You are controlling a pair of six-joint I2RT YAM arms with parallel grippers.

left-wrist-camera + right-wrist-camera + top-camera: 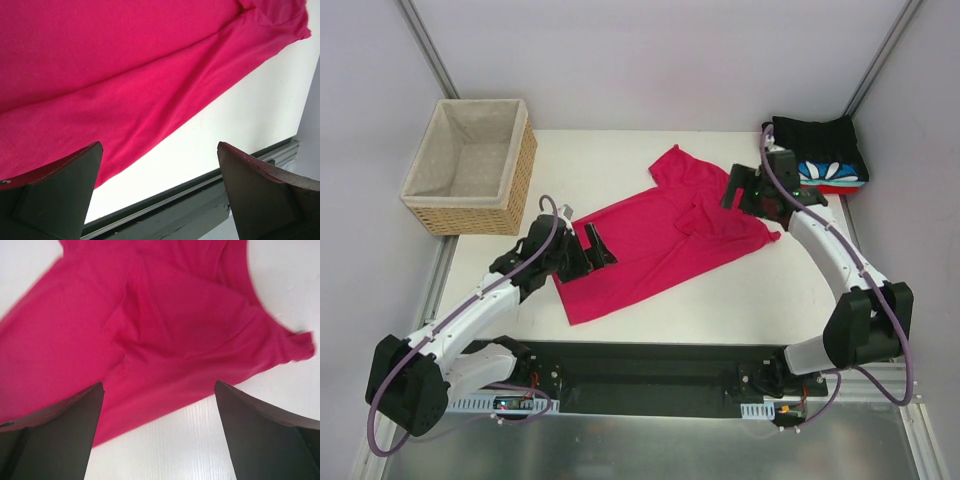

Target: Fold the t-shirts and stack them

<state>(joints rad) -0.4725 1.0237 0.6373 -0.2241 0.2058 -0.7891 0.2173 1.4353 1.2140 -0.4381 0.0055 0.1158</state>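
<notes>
Crimson-pink tee [660, 235] lies spread diagonally mid-frame on the tabletop [720, 300], its upper right part rumpled. Left pincer [600, 248] is spread wide over the tee's left edge, gripping nothing. Right pincer [739, 190], equally spread and empty, hangs over the rumpled part. Bare tabletop shows below the tee. Folded shirts [825, 160] sit stacked upper right. Wicker basket [470, 215], upper left, shows its beige lining.

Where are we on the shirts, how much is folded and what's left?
Done: a stack of folded shirts, black, patterned and red, sits at the far right corner. In hand: nothing gripped; the left gripper and right gripper stand open over the crimson tee, which lies rumpled. Left: fold it and add it to the stack.
</notes>
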